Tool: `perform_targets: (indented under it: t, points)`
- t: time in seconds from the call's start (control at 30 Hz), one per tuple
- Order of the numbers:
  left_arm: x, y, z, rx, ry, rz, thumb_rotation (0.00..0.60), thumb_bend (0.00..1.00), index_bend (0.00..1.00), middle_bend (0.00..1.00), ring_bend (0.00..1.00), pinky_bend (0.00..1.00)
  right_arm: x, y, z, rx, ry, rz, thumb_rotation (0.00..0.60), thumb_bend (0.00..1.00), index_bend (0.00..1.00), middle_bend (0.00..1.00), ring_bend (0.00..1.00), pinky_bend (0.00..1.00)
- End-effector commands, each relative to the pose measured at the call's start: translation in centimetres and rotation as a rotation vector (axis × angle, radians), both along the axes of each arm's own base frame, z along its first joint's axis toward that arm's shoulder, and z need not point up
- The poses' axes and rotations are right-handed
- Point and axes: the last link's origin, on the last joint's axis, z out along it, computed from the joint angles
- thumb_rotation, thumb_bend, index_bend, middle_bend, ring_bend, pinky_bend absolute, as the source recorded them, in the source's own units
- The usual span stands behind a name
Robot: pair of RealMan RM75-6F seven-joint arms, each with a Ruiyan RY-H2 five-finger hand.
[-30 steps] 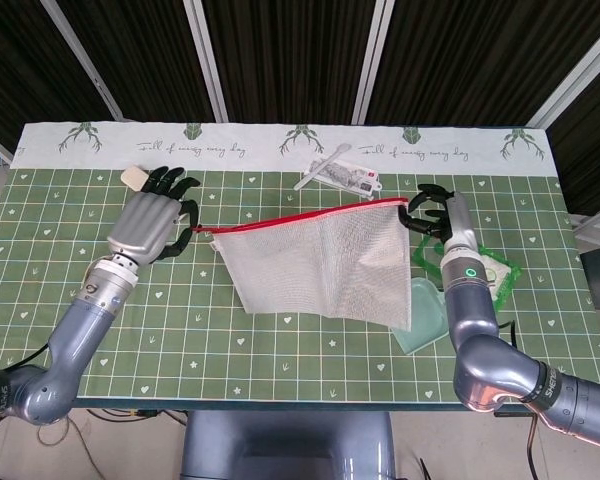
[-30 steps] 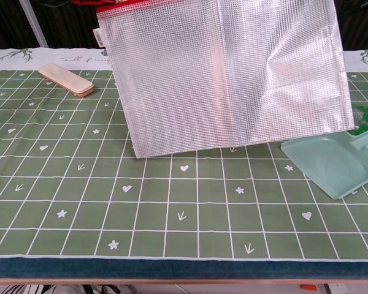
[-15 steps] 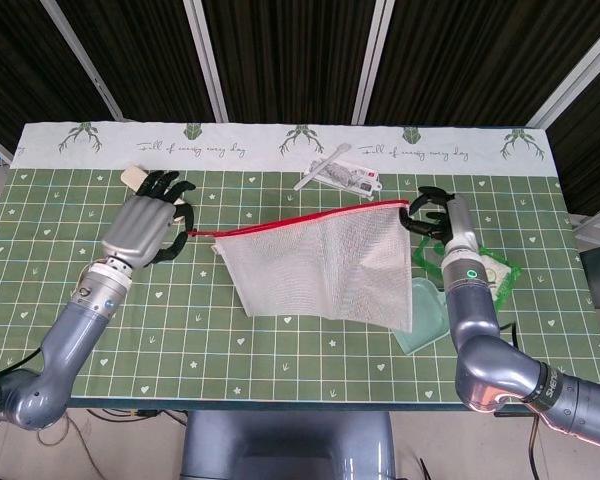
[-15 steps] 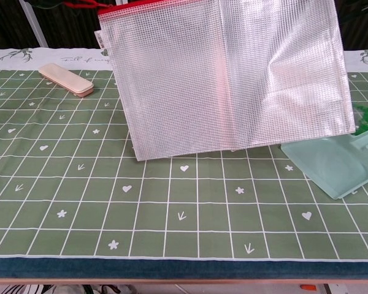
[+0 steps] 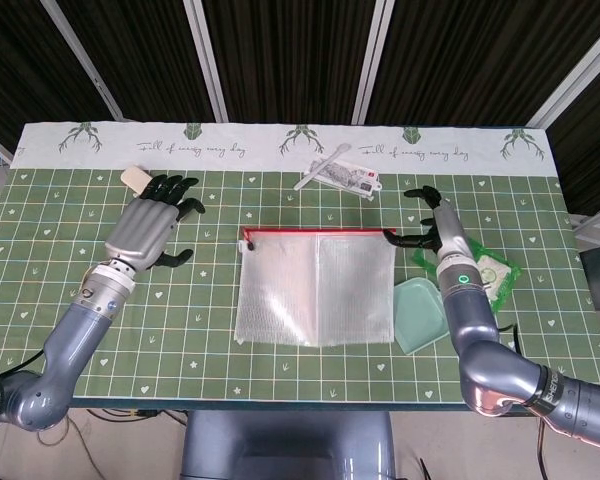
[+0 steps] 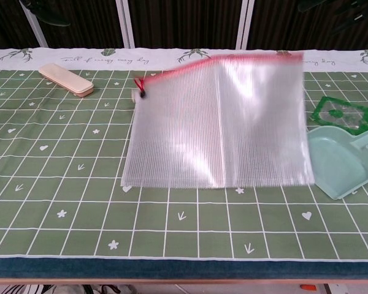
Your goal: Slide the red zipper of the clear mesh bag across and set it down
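Observation:
The clear mesh bag (image 5: 315, 288) is falling towards the green grid mat near the table's middle, its red zipper (image 5: 315, 231) along the far edge and the dark pull (image 5: 248, 243) at the left end. In the chest view the bag (image 6: 218, 125) is motion-blurred, with the pull (image 6: 141, 92) at its upper left. My left hand (image 5: 150, 228) hovers left of the bag with fingers spread, holding nothing. My right hand (image 5: 430, 225) is just right of the bag's top right corner, fingers apart, with one fingertip close to that corner.
A mint dustpan (image 5: 418, 315) sits right beside the bag's right edge, and a green packet (image 5: 490, 270) lies behind it. A beige case (image 5: 135, 178) lies at the far left. A packet with a white utensil (image 5: 340, 175) sits at the back middle.
The bag hung stretched between both hands; both let go and it is dropping towards the mat. Both hands have opened.

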Motion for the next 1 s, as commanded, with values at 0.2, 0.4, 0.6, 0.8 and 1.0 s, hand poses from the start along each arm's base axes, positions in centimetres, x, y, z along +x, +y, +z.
perform_targets:
  t: [0.2,0.4,0.6,0.8,1.0]
  points:
    - [-0.4,-0.6,0.0,-0.006,-0.025,0.01,0.6,0.17,0.18,0.04,0.0,0.0,-0.5,0.4,0.0,0.022,0.123,0.056,0.6,0.2,0.0,0.0,0.0,0.22]
    - [-2.1,-3.0,-0.1,0.008,-0.023,-0.016,0.6,0.17,0.16,0.02,0.0,0.0,-3.4,2.8,0.2,0.042,0.323,0.119,0.6,0.14,0.0,0.0,0.0,0.22]
    - [-5.5,-6.2,-0.2,0.049,-0.014,-0.027,0.6,0.12,0.1,0.0,0.0,0.0,-7.4,6.2,0.7,0.024,0.549,0.219,0.6,0.09,0.0,0.0,0.0,0.22]
    - [-10.8,-10.1,-0.2,0.114,0.023,0.021,0.6,0.08,0.02,0.0,0.0,0.0,-12.5,10.9,1.4,-0.028,0.796,0.357,0.6,0.09,0.0,0.0,0.0,0.21]
    - [-16.9,-14.2,-0.1,0.138,0.063,0.086,0.6,0.07,0.0,0.0,0.0,0.0,-17.3,17.0,2.0,-0.005,0.869,0.384,0.6,0.08,0.0,0.0,0.0,0.21]
